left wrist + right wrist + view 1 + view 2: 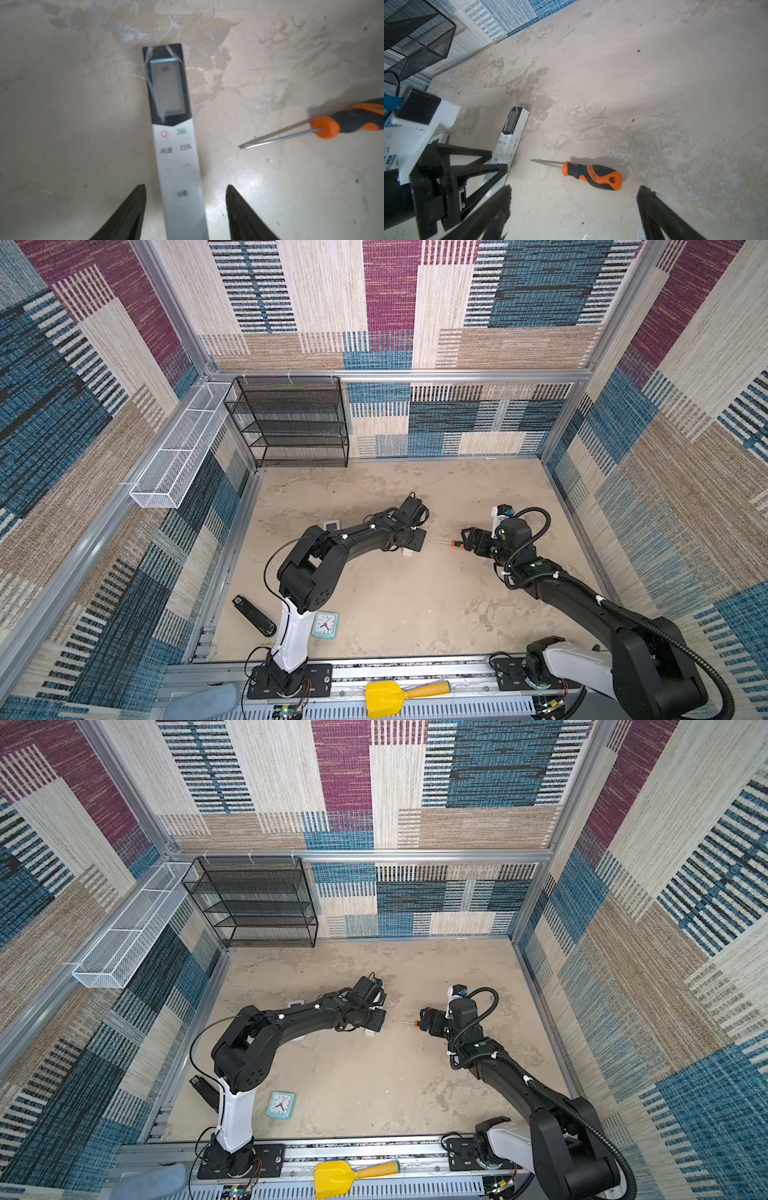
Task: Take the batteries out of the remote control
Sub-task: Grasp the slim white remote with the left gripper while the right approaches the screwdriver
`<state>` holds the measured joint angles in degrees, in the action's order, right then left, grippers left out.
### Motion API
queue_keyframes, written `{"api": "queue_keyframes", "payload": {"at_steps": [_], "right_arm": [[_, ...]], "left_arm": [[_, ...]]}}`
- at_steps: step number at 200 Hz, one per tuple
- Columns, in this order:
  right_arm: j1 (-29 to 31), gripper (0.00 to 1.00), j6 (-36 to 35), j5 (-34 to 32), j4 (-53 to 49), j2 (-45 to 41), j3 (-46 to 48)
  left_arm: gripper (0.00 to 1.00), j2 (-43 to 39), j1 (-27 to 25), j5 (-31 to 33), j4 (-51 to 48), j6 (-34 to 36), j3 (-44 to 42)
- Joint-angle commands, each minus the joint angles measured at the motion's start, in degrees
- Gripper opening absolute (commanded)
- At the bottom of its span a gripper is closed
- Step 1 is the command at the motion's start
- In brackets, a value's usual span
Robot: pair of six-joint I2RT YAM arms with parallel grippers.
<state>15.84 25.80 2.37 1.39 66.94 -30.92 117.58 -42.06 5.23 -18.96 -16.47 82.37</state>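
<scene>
Counting front to back: one clock point(325, 625), one black remote point(254, 616), then left gripper point(186, 185) straddling the white remote point(178, 166), jaws apart, gap each side, probably to pinch it steady. Beside it right gripper point(575, 187) gapes over one screwdriver point(591, 175), untouched, likely for prying. Zero batteries visible, presumably inside; buttons face up. Behind: one black rack point(291, 423), one white basket point(178, 456).

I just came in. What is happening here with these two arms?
The left gripper hangs low over a white remote control that lies face up on the table, its jaws open on either side of the body without touching it. The right gripper hovers open above an orange-handled screwdriver, which lies on the table beside the remote. No batteries are in view, so the unloading seems not yet begun.
</scene>
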Motion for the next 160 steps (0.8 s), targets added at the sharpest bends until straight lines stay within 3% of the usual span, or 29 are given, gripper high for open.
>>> {"api": "queue_keyframes", "payload": {"at_steps": [1,65,98,137,160], "right_arm": [[0.06,0.96,-0.53,-0.47,-0.23,-0.37,-0.47],[0.07,0.96,-0.27,0.03,-0.65,-0.66,-0.51],[0.03,0.96,-0.25,-0.11,-0.79,-0.99,-0.63],[0.07,0.86,-1.28,1.06,-0.76,0.16,-3.64],[0.07,0.8,-1.62,5.75,0.77,3.99,-7.97]], "left_arm": [[0.61,0.61,-0.08,3.26,-1.52,0.32,0.94],[0.47,3.16,-0.04,1.82,0.21,-1.7,1.82],[0.27,2.25,-0.1,0.93,1.08,-2.26,0.87],[0.15,-4.99,0.09,-1.36,5.6,-3.09,-5.76],[0.12,-11.21,0.49,-4.82,10.93,-3.6,-12.85]]}}
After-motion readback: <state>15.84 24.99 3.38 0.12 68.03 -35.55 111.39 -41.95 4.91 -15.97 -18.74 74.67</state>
